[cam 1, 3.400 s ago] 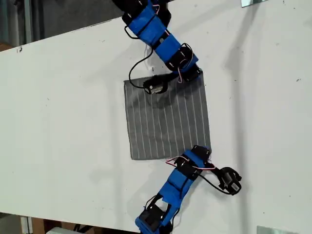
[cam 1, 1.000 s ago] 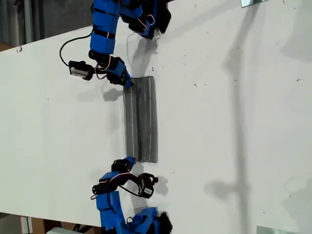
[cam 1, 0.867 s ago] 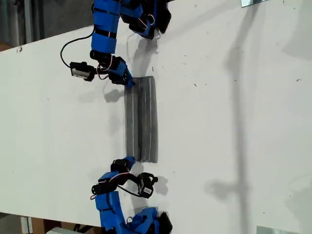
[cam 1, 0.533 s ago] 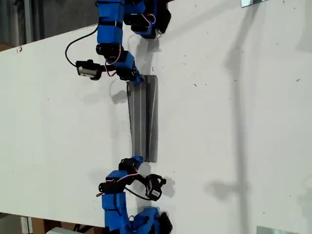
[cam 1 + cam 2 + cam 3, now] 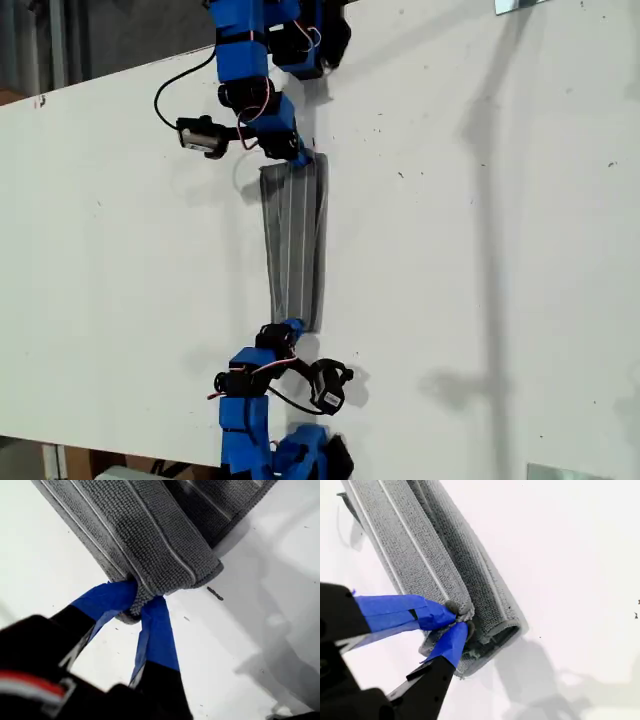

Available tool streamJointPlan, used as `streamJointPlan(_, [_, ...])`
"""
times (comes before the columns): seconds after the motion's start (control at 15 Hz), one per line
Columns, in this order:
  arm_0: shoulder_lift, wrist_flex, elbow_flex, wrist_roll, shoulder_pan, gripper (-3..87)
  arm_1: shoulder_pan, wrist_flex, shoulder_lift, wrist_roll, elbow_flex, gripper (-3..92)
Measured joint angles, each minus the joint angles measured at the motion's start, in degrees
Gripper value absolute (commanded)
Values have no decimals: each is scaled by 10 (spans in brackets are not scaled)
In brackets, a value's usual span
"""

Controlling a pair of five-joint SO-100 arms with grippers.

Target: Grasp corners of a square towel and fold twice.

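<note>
In the exterior view the towel (image 5: 294, 245) lies on the white bench (image 5: 500, 250) as a long, narrow folded strip stretched between two blue arms, one tool (image 5: 300, 158) at its far end and the other tool (image 5: 291, 326) at its near end; the wrist views do not settle which arm is which. In the first wrist view my first gripper (image 5: 137, 602) has its blue-taped fingers (image 5: 157, 630) pinched tight on a bunched corner of the grey striped towel (image 5: 150, 535), whose folded layers run away from the tool over the bench (image 5: 40, 570). In the second wrist view my second gripper (image 5: 459, 617) is likewise clamped on a corner of the towel (image 5: 420, 545), folded layers stacked just beyond its fingertips (image 5: 440, 615), the cloth lying against the bench (image 5: 560, 555).
</note>
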Motion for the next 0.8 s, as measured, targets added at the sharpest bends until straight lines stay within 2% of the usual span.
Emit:
streamJointPlan(0.07, [0,3,1,5,0,66,0,1,-1,0,2,282])
streamJointPlan(0.13, [-1,9,2,12,0,189,0,9,-1,0,2,296])
streamJointPlan(0.27, [-1,11,2,15,-2,219,0,11,-1,0,3,301])
streamJointPlan(0.33, [-1,11,2,15,-1,284,0,14,-1,0,3,303])
streamJointPlan(0.53, [18,33,2,15,-1,277,1,23,7,0,3,289])
streamJointPlan(0.8, [102,76,14,17,-25,271,65,31,15,-40,18,349])
